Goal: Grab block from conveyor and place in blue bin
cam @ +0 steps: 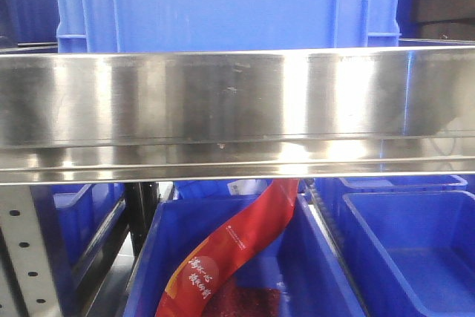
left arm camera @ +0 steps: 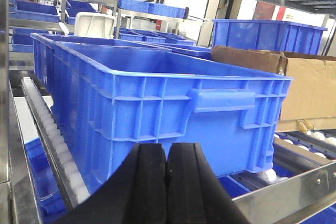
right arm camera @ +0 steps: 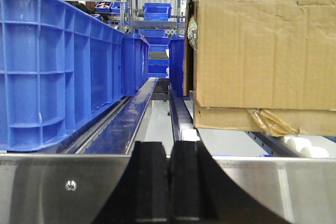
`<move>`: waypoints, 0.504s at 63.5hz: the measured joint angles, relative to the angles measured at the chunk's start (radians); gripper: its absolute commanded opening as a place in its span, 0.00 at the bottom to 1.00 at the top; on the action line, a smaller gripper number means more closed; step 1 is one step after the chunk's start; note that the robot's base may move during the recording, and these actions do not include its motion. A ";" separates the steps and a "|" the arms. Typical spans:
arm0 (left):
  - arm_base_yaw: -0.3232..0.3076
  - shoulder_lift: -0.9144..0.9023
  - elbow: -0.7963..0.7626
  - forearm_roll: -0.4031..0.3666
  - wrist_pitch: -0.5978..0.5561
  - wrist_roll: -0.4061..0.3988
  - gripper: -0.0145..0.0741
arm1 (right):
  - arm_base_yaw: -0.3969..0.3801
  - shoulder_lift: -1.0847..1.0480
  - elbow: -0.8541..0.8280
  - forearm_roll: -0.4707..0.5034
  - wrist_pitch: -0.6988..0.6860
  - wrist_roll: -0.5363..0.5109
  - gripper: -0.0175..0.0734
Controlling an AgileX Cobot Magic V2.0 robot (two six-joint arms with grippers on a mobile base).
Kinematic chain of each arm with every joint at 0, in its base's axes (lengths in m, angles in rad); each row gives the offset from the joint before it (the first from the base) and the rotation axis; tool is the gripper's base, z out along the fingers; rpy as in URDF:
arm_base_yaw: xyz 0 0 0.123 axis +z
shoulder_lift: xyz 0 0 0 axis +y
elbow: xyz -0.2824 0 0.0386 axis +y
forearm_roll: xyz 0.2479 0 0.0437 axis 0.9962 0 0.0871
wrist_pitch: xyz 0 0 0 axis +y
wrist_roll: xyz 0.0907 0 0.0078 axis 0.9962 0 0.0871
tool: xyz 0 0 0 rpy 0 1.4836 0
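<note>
Both grippers are pressed together with nothing between the fingers: the left gripper (left arm camera: 167, 182) sits low, just in front of a big blue crate (left arm camera: 157, 108) on a roller rack. The right gripper (right arm camera: 169, 182) faces a steel rail (right arm camera: 52, 187), with a cardboard box (right arm camera: 257, 56) ahead to its right. No block or conveyor belt shows in any view.
</note>
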 measured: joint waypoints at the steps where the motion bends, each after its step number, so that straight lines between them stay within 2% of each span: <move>1: 0.000 0.000 0.000 0.000 0.000 0.000 0.04 | 0.000 0.000 0.000 0.000 0.002 0.000 0.01; 32: 0.000 0.000 0.000 0.000 0.000 0.000 0.04 | 0.000 0.000 0.000 0.000 0.022 0.000 0.01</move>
